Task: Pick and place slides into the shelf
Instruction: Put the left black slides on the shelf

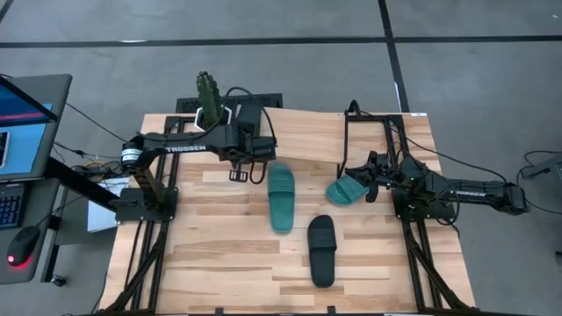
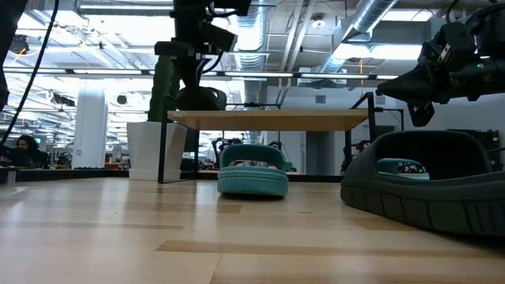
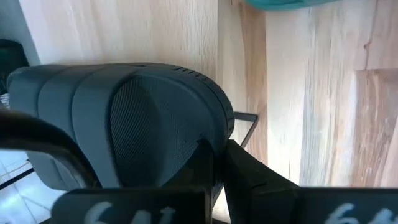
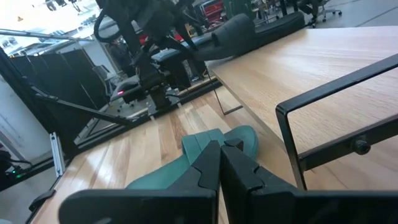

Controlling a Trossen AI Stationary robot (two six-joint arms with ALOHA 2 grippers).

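Note:
A black slide [image 1: 248, 112] lies on the left end of the shelf [image 1: 307, 132], seen on the level board [image 2: 268, 120] in the low view as a dark hump [image 2: 197, 99]. My left gripper [image 3: 217, 177] is shut on it from above. My right gripper [image 4: 219, 163] is shut and empty above a teal slide [image 1: 345, 190] just in front of the shelf's right frame. A second teal slide [image 1: 281, 197] lies sole down mid-table. A second black slide [image 1: 321, 250] lies nearer the near edge and is big in the low view [image 2: 430, 181]. My left gripper pinches the black slide at the edge of its wide strap [image 3: 202, 146] between the two fingers, coming from above. The slide rests on the shelf board. How far back it reaches between the fingers is hidden. My right gripper holds nothing between the two fingers, pointing nearly level from the table's right side. The teal slide lies well below the fingers, flat on the tabletop.
A potted plant [image 1: 208, 92] stands at the far edge behind the shelf's left end. The shelf's black frame [image 4: 323, 112] rises close beside my right gripper. A laptop [image 1: 22, 123] and cables sit off the table's left side. Bare planks [image 1: 219, 254] lie toward the near edge.

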